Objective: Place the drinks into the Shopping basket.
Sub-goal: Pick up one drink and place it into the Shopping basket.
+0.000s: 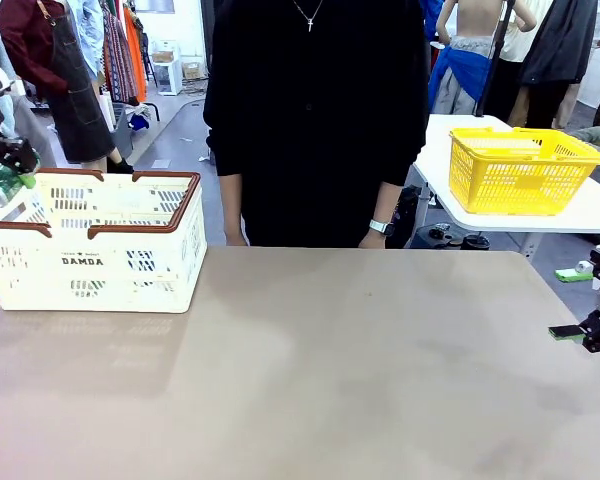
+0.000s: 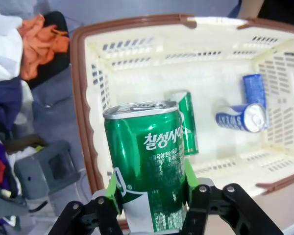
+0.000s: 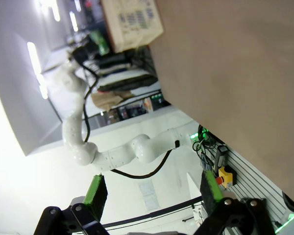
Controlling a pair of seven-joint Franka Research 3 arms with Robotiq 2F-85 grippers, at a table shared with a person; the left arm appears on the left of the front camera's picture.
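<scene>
Left wrist view: three drinks (image 2: pixel 240 117) lie in the Shopping basket (image 2: pixel 81 98), left gripper (image 2: pixel 154 196) clamps a fourth, a green can (image 2: pixel 147 161), over the rim; right gripper (image 3: pixel 152 193) idles, jaws apart; table (image 1: pixel 360 360) bare.

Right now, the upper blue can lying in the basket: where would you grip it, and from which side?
Grip the blue can mid-body, across its round side, coming straight down through the Shopping basket's open top. It lies on its side close to the slotted wall, so probably no room from the sides.

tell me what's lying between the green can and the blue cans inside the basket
Nothing: in the left wrist view, bare cream floor of the Shopping basket separates the lying green can from the two blue cans.
</scene>
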